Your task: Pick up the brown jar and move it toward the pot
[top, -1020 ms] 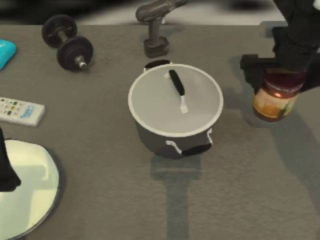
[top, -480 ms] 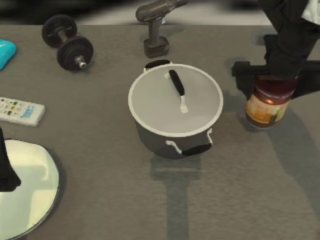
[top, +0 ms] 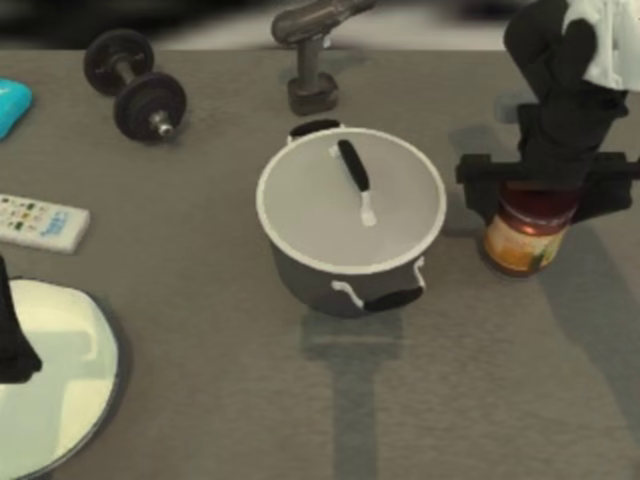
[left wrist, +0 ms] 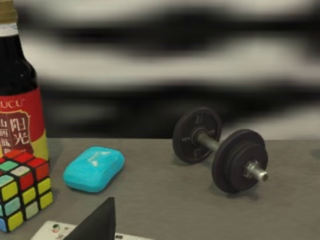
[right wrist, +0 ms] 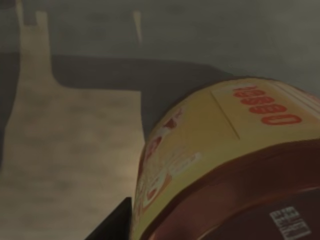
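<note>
One gripper at work: right gripper (top: 540, 185), at the right side of the table (top: 200, 400), clenched on the brown jar (top: 525, 235) from above, at the lid end
Grasp: black fingers to either side of the dark lid; jar hanging below, label facing outward, roughly upright with perhaps a slight lean
Right wrist view: filled by the jar's yellow label (right wrist: 200, 150) and reddish glass; black fingertip just visible at the edge beside the glass
Jar position: just right of the pot (top: 350, 215), close but apart from its rim; whether resting on the table or a little above it, cannot tell
Step in hand, as judged: final approach toward the pot, close to done
Doing it well: slow sideways travel only; grip kept firm until the jar stands; wrist level so the jar base meets the table flat
Clearance: stop short of the pot's wall and the near side handle (top: 390, 298); no contact with the white-rimmed lid (top: 300, 190)
Risk: lid-end hold leaves the heavy glass free to swing; a jerk could knock it against the pot
Left gripper (top: 15, 345): parked at the table's left edge, beside a pale round plate (top: 60, 400); finger state cannot be told
Farther out: dumbbell (top: 135, 85), remote control (top: 40, 222), power drill (top: 310, 60), all well away from the path
</note>
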Controlling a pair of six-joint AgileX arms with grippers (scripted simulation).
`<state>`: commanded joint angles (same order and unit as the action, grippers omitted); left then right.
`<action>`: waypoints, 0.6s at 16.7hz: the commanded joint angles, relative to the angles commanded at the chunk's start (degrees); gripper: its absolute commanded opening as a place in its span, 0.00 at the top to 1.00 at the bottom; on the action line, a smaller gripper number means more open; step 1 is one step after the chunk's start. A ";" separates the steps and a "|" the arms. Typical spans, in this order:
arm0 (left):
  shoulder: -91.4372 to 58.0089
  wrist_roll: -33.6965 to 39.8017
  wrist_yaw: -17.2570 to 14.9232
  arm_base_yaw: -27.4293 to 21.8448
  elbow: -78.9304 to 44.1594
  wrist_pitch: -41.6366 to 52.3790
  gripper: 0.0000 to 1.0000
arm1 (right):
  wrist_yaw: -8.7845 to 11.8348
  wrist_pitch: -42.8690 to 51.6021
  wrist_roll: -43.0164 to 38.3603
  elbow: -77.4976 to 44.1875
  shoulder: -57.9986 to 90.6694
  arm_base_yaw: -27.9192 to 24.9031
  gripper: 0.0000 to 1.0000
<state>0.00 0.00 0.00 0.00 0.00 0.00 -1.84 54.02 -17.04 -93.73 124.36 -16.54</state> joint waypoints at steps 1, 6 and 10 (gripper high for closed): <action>0.00 0.00 0.00 0.00 0.00 0.00 0.00 | 0.00 0.00 0.00 0.00 0.00 0.00 1.00; 0.00 0.00 0.00 0.00 0.00 0.00 0.00 | 0.00 0.00 0.00 0.00 0.00 0.00 0.62; 0.00 0.00 0.00 0.00 0.00 0.00 0.00 | 0.00 0.00 0.00 0.00 0.00 0.00 0.32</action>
<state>0.00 0.00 0.00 0.00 0.00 0.00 -1.84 54.02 -17.04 -93.73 124.36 -16.54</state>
